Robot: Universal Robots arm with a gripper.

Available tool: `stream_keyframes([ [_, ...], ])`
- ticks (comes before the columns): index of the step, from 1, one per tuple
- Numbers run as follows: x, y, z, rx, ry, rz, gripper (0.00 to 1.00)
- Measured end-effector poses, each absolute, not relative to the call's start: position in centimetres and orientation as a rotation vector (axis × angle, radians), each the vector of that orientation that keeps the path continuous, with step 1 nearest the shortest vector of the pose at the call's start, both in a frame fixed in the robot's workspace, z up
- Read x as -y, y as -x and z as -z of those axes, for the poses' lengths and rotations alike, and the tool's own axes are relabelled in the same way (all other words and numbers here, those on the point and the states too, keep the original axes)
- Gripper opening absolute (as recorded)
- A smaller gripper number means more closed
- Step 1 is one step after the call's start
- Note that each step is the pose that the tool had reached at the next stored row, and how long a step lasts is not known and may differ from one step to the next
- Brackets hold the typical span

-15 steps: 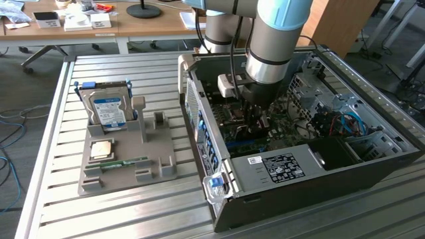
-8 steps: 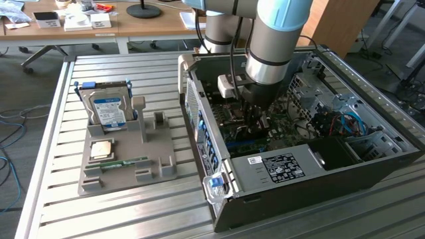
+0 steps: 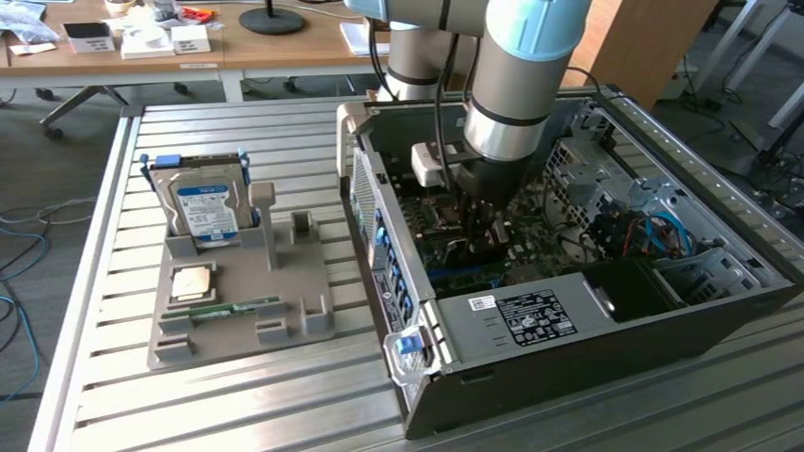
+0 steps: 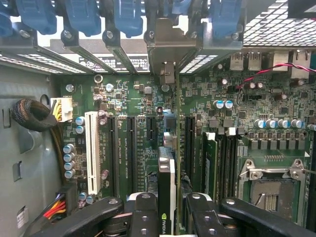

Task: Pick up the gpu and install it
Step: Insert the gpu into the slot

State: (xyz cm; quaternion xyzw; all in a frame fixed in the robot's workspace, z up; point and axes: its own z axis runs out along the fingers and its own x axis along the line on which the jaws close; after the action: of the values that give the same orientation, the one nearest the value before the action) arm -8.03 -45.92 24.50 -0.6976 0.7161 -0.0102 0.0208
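The gpu (image 4: 166,170) shows edge-on in the wrist view as a thin dark card with a logo on its face. Its silvery end bracket (image 4: 165,49) reaches the case's rear slot openings. My gripper (image 4: 166,210) is shut on the card, with a black finger (image 4: 143,215) on each side. The card stands upright over the motherboard's long black expansion slots (image 4: 133,153); I cannot tell whether it is seated. In the exterior view, the arm reaches down into the open computer case (image 3: 415,377), with the gripper (image 3: 484,207) low over the motherboard.
A grey holder (image 3: 296,311) on the slatted table carries a hard drive (image 3: 207,209), a processor (image 3: 191,281) and a green RAM stick (image 3: 236,308). Inside the case are a power supply (image 3: 540,315), blue cables (image 3: 653,235), a wire bundle (image 4: 32,116) and the processor socket (image 4: 269,182).
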Motion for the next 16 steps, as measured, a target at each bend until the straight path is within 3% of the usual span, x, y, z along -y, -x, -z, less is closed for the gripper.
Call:
stream_keyframes([
  [16,45.94,8.14,-24.18,-2.220,2.163,0.032,0.27],
])
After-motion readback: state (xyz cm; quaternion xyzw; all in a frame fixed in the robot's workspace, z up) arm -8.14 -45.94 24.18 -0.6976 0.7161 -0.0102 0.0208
